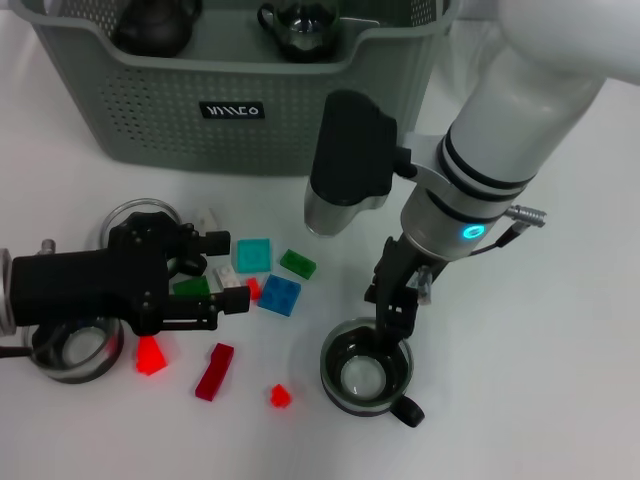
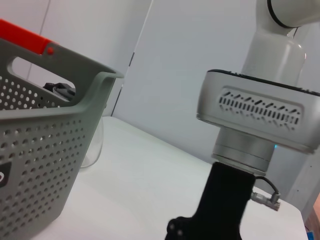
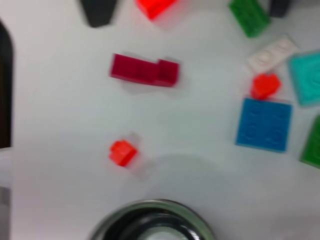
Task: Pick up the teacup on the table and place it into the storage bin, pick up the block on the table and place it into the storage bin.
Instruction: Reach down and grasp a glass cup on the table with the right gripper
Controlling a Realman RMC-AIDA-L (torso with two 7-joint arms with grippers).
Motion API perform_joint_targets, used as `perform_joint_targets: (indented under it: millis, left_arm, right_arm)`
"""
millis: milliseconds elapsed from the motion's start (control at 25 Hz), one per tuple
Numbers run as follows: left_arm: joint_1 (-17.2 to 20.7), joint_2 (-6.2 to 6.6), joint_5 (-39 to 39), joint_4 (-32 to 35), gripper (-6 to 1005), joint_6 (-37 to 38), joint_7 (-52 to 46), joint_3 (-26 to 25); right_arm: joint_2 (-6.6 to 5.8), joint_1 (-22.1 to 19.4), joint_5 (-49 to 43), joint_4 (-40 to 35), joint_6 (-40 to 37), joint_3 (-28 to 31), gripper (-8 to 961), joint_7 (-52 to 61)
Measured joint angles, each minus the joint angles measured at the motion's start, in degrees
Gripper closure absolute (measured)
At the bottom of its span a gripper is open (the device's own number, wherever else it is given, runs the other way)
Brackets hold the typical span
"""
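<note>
The right gripper [image 1: 397, 300], fingers parted and holding nothing, hangs directly over the rim of the dark glass teacup [image 1: 365, 380] near the desk's front edge (the left gripper [image 1: 215, 290] sits farther off among the blocks, fingers apart).

My right gripper [image 1: 398, 300] hangs over the near teacup [image 1: 366, 378], the scattered blocks [image 1: 279, 294] lie to its left beside my left gripper [image 1: 215, 272], and the storage bin [image 1: 160, 110] stands behind them all.
</note>
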Motion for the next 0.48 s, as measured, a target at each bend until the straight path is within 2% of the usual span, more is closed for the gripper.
perform_joint_targets:
  millis: [320,480]
  left_arm:
    - [0.1,-0.05,0.2,0.0,158,0.0,0.0,0.1]
    - [0.2,-0.07,0.1,0.0,158,0.0,0.0,0.1]
  right_arm:
    - [0.01,-0.5,-1.1,-2.5,-1.0,-0.6,470,1.5]
    - [-0.07,-0.3,-0.5,-2.3,-2.1,0.1,592,1.6]
